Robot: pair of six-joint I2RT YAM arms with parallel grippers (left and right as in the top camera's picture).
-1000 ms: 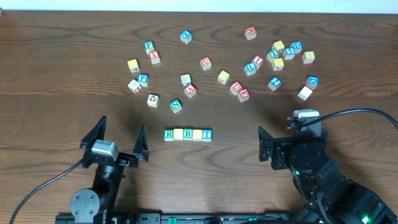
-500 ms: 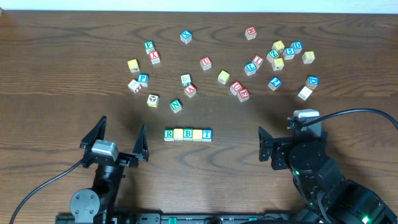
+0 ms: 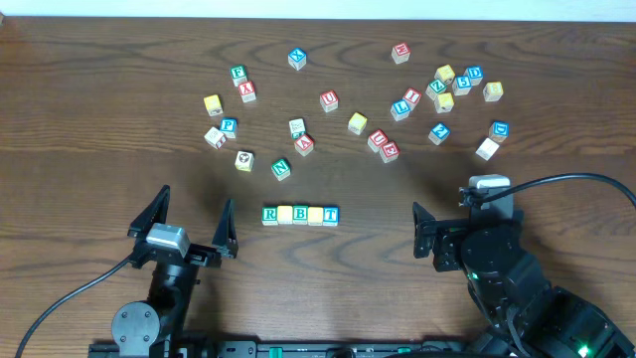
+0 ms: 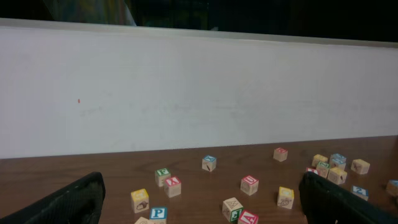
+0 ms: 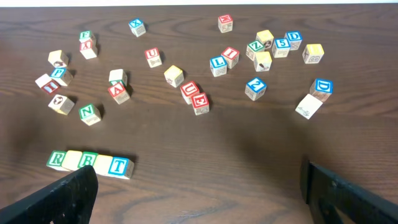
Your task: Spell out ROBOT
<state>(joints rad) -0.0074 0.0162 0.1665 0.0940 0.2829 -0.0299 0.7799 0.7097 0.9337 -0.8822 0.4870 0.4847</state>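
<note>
Five cubes touch in a row: R cube (image 3: 269,215), yellow cube (image 3: 285,215), B cube (image 3: 300,215), second yellow cube (image 3: 315,215), T cube (image 3: 331,215). Loose cubes (image 3: 328,100) scatter at its twelve o'clock; the left gripper (image 3: 196,202), fingers (image 3: 154,212) spread, sits at eight.

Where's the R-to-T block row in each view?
Overhead: block row low centre, between the two arms.
Left wrist: not in it; that camera looks past it to the loose cubes and the wall.
Right wrist: bottom left.
Shared landmark: red U cube, lower centre in left wrist, upper left of centre in right wrist.
</note>
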